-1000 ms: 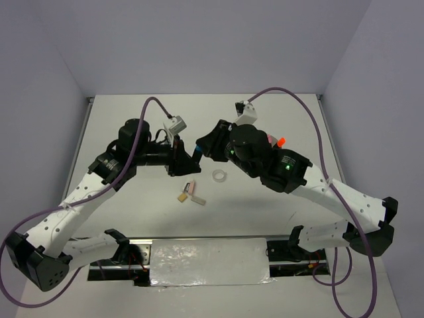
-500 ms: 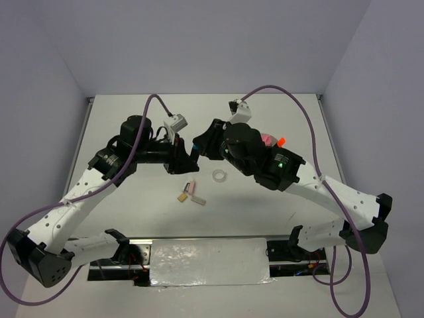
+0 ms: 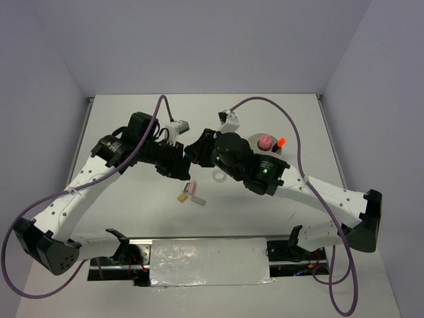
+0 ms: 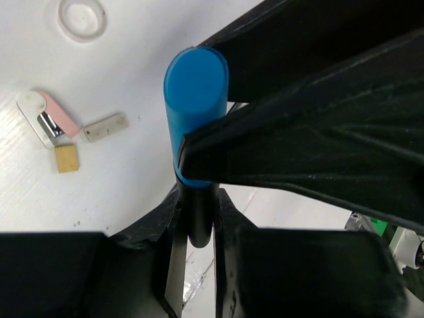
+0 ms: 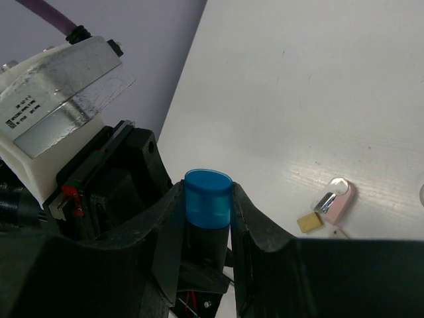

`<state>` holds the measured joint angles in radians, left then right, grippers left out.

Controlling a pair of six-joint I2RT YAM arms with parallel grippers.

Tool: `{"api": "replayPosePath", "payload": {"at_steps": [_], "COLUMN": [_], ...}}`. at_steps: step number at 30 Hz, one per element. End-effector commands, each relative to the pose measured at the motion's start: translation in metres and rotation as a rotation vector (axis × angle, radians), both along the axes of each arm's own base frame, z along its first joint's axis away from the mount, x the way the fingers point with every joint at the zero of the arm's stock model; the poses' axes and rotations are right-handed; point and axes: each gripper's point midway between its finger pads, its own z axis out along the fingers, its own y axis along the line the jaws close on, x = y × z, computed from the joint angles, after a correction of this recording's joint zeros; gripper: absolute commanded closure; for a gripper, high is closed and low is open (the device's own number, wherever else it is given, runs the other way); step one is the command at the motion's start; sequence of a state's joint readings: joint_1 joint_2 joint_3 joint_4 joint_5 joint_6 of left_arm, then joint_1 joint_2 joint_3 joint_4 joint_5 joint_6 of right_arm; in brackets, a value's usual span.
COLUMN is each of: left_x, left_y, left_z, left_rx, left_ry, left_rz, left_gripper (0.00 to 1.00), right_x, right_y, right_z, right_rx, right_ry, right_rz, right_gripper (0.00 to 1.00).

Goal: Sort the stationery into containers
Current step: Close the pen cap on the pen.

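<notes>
Left end effector and right end effector both grip the same blue-capped marker.

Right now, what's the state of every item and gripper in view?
blue-capped marker: held off the table by both grippers
left gripper: shut on its black body
right gripper: shut on its cap
pink cylinder: upright in white tub
orange-tipped marker: in tub
tape ring: flat on table
pink eraser: loose on table
tan piece: loose on table

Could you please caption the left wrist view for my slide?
Left gripper and right gripper clamp the blue-capped marker; tape ring lies on the table.
</notes>
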<state>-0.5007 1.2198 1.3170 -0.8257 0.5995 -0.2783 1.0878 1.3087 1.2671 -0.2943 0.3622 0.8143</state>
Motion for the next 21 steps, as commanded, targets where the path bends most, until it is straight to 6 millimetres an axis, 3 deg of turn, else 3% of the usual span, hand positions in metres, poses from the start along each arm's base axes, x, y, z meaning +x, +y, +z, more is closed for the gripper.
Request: {"api": "replayPosePath", "payload": {"at_steps": [1,5,7,9,11,14,18,21], "left_x": [0.117,0.113,0.107,0.098,0.091,0.076,0.065,0.061], "left_y": [-0.007,-0.011,-0.012,-0.012,-0.015,-0.016,-0.017,-0.020], "left_z": [0.225,0.226,0.222,0.214,0.206,0.201,0.188,0.176], "left_rx": [-0.407,-0.423,-0.437,-0.459,-0.486,-0.528,-0.550,-0.556], "left_ry": [-0.947,-0.942,-0.925,-0.899,-0.869,-0.836,-0.787,-0.749], "left_rz": [0.214,0.184,0.169,0.154,0.136,0.105,0.086,0.067], "left_gripper": [1.00,1.00,1.00,1.00,1.00,1.00,1.00,1.00], "right_x": [-0.206,-0.198,-0.185,-0.159,-0.137,-0.109,-0.077,-0.072], "right_y": [0.008,0.006,0.004,0.001,-0.008,-0.018,-0.039,-0.053], "right_z": [-0.122,-0.117,-0.103,-0.087,-0.069,-0.035,-0.002,0.019], "right_rx": [-0.303,-0.311,-0.292,-0.262,-0.221,-0.103,-0.034,0.012], "right_ry": [0.547,0.523,0.490,0.444,0.398,0.319,0.216,0.137], "right_rz": [0.720,0.686,0.639,0.535,0.438,0.352,0.286,0.308], "right_gripper": [1.00,1.00,1.00,1.00,0.90,0.62,0.47,0.34]}}
